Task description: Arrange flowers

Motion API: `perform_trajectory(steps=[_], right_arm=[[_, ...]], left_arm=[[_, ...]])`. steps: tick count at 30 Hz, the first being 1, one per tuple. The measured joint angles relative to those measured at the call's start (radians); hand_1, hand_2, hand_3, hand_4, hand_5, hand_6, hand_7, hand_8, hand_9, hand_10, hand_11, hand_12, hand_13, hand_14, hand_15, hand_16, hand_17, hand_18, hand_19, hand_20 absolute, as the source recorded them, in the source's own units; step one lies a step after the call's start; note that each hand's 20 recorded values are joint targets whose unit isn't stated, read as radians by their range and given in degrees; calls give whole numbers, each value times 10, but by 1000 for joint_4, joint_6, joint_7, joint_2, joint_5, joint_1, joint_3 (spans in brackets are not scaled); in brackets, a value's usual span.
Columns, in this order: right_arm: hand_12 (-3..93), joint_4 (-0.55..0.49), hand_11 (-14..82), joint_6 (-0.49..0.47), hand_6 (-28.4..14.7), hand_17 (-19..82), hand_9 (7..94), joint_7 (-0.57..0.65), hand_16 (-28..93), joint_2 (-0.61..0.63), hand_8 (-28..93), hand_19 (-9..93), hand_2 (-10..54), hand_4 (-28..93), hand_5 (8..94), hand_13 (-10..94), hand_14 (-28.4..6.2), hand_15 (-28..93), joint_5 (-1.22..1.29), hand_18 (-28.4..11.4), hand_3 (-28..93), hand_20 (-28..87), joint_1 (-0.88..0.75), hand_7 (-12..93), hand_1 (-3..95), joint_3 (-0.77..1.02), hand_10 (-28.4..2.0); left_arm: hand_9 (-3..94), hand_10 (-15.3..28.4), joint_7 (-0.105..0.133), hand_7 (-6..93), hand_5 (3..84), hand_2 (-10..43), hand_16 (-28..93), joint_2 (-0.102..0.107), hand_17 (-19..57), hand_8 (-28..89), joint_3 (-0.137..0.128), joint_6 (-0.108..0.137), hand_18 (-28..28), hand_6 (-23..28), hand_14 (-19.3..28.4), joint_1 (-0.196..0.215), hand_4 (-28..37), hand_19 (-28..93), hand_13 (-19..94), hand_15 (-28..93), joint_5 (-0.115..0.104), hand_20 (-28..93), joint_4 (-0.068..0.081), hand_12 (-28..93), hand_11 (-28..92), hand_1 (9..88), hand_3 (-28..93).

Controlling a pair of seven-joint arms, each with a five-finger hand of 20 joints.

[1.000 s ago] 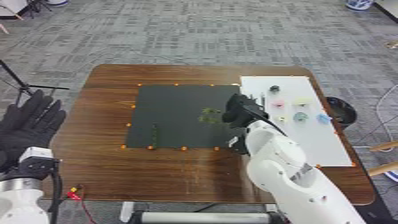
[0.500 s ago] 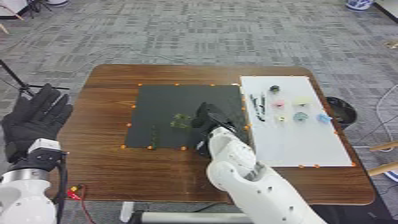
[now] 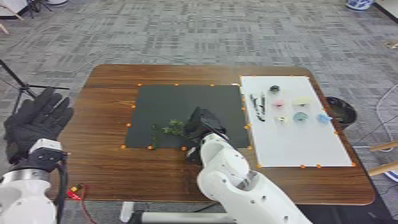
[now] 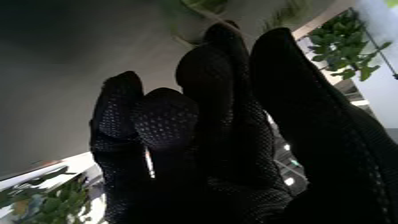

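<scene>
My right hand [image 3: 204,125] is over the lower middle of the black mat [image 3: 182,97], with a leafy green sprig [image 3: 173,127] at its fingertips. Just left of that sprig, a thin green stem [image 3: 155,134] lies upright on the mat. In the right wrist view the right hand [image 4: 226,115] pinches the thin stem of the sprig [image 4: 210,14] between thumb and fingers; more fine greenery [image 4: 289,14] is beyond the thumb. Off the table's left edge, my left hand [image 3: 40,120] is open, fingers straight. Small pink [image 3: 278,103], yellow [image 3: 302,101] and blue [image 3: 323,118] flowers lie on the white board [image 3: 306,145].
Long dark pieces [image 3: 258,107], a dark round item [image 3: 274,89] and a teal flower [image 3: 300,117] are also on the board. Orange markers edge mat and board. A black bin [image 3: 345,112] stands right of the table [image 3: 133,175], a tripod [image 3: 22,85] at left.
My right hand has moved left across the mat from near the white board, carrying the sprig towards the thin stem. The left hand has shifted slightly.
</scene>
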Motion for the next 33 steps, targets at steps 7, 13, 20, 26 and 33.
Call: perform_trajectory(steps=[7, 13, 20, 26, 33], right_arm=[[394, -36, 521, -37, -77, 348, 695, -5, 403, -1, -87, 869, 1, -160, 643, 666, -157, 754, 20, -269, 742, 292, -3, 132, 376, 7, -169], [291, -80, 426, -34, -82, 286, 614, -96, 345, 29, 85, 834, 66, -172, 579, 542, -192, 728, -58, -263, 746, 266, -24, 435, 330, 11, -211], [212, -135, 261, -157, -62, 256, 661, -198, 312, 80, 183, 807, 110, -201, 626, 509, -199, 711, -87, -258, 730, 278, -64, 619, 395, 72, -208], [209, -140, 228, -354, -67, 251, 660, -184, 306, 92, 207, 801, 133, -239, 613, 501, -196, 699, -185, -255, 713, 291, -69, 626, 430, 73, -201], [204, -151, 213, -331, -66, 245, 648, -151, 301, 102, 212, 787, 138, -236, 601, 496, -188, 689, -163, -242, 710, 294, -89, 634, 428, 81, -198]], left_arm=[[350, 159, 0, 112, 445, 165, -53, 0, -79, -91, -5, 1, 150, 88, 159, 11, -283, 392, 255, 273, -1, 84, -2, 76, 212, 283, 758], [352, 158, 0, 112, 445, 169, -54, -5, -79, -91, -5, 0, 150, 89, 159, 16, -277, 391, 255, 274, -1, 83, -4, 76, 214, 287, 775], [351, 158, -11, 113, 448, 170, -54, -14, -80, -91, -13, -12, 151, 89, 158, 28, -270, 388, 254, 272, 10, 82, -5, 77, 215, 288, 774], [350, 160, -21, 112, 447, 167, -53, -15, -79, -91, 6, -17, 150, 89, 158, 15, -275, 386, 253, 270, 14, 82, 3, 77, 213, 287, 764], [350, 159, -29, 111, 447, 165, -51, -14, -80, -90, 14, -22, 150, 90, 158, -3, -278, 384, 252, 267, 16, 83, 9, 77, 211, 286, 761]])
